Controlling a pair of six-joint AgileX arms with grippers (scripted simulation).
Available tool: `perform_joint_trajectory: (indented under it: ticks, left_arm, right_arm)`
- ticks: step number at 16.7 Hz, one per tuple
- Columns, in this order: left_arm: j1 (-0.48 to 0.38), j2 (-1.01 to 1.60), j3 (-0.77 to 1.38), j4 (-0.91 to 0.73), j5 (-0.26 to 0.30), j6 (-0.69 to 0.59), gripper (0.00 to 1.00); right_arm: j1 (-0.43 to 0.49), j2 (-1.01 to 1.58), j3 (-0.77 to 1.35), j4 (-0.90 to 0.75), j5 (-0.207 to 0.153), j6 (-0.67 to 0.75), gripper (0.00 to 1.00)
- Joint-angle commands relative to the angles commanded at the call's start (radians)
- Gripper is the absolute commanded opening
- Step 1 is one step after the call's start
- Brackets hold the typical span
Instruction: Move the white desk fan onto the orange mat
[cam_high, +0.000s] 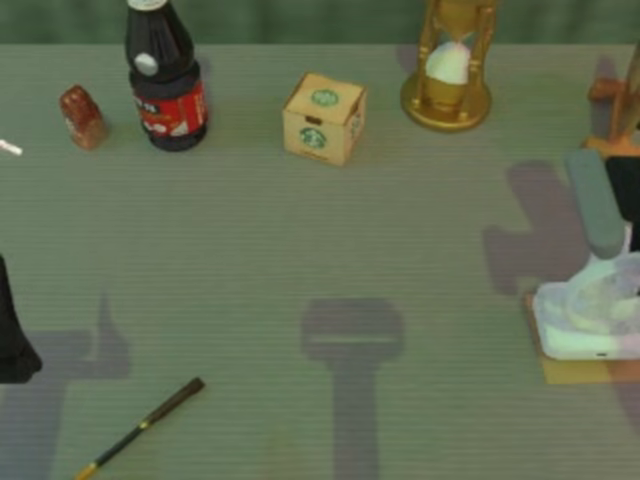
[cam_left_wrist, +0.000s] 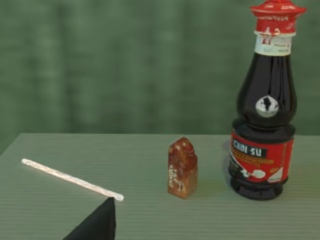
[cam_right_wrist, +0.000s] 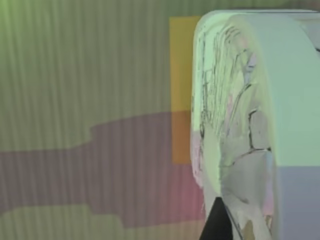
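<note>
The white desk fan (cam_high: 590, 320) stands at the table's right edge on the orange mat (cam_high: 575, 372), which shows as a thin strip along the fan's base. My right arm (cam_high: 598, 200) reaches down over the fan from behind. In the right wrist view the fan (cam_right_wrist: 250, 100) fills the right side, with the mat (cam_right_wrist: 182, 75) showing to its left. One dark finger (cam_right_wrist: 216, 222) rests against the grille and the other is hidden. My left gripper (cam_high: 12, 340) is parked at the left edge, with one finger (cam_left_wrist: 100, 225) showing far to the side.
Along the back stand a dark sauce bottle (cam_high: 165, 90), a red-brown stamp (cam_high: 82, 117), a tan box with green logos (cam_high: 323, 118) and a gold hourglass (cam_high: 447, 65). A thin brush (cam_high: 140, 428) lies front left. A white stick (cam_high: 10, 148) pokes in at the left edge.
</note>
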Motion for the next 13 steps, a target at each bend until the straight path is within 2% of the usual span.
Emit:
perform_joint_trajectory:
  ticks: [3,13]
  left_arm:
    - [0.0,0.0,0.0,0.0,0.0,0.0,1.0]
    - [0.0,0.0,0.0,0.0,0.0,0.0,1.0]
  right_arm:
    - [0.0,0.0,0.0,0.0,0.0,0.0,0.0]
    - [0.0,0.0,0.0,0.0,0.0,0.0,0.75]
